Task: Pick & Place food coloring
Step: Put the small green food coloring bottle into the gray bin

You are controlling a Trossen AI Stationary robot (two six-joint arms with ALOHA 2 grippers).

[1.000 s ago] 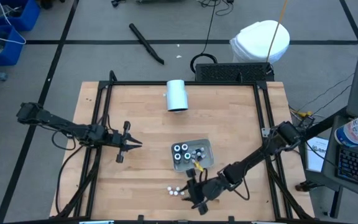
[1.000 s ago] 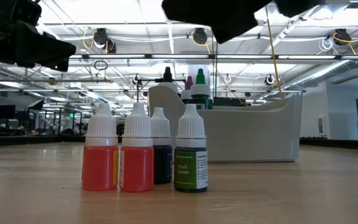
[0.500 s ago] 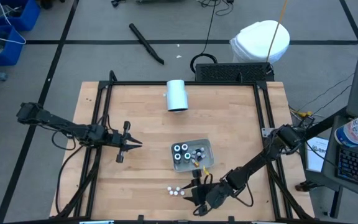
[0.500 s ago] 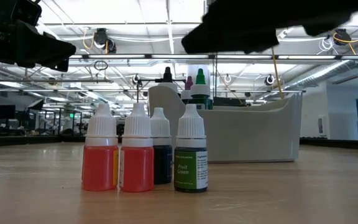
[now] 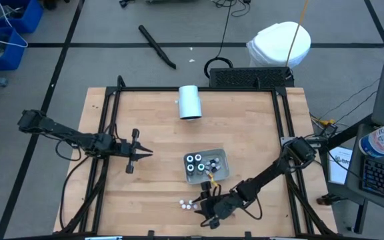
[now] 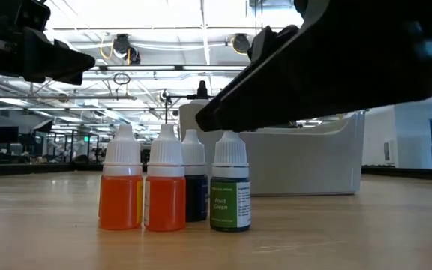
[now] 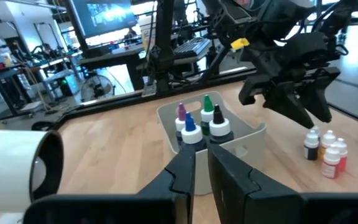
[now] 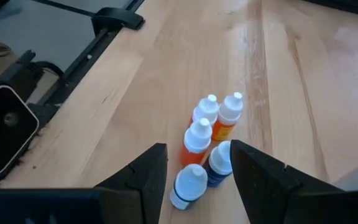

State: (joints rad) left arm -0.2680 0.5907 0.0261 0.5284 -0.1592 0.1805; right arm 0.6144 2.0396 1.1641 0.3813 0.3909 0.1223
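White-capped food coloring bottles (image 8: 211, 134), five in a cluster on the worktop (image 5: 245, 120), now sit just ahead of and between the open jaws of the right gripper (image 8: 197, 163), which has moved in over them within the last second and widened. Likely next: close on one bottle. Beyond stands the grey tray (image 5: 221, 157) holding more bottles. Left gripper (image 5: 137, 153) waits well apart, jaws nearly closed, empty.
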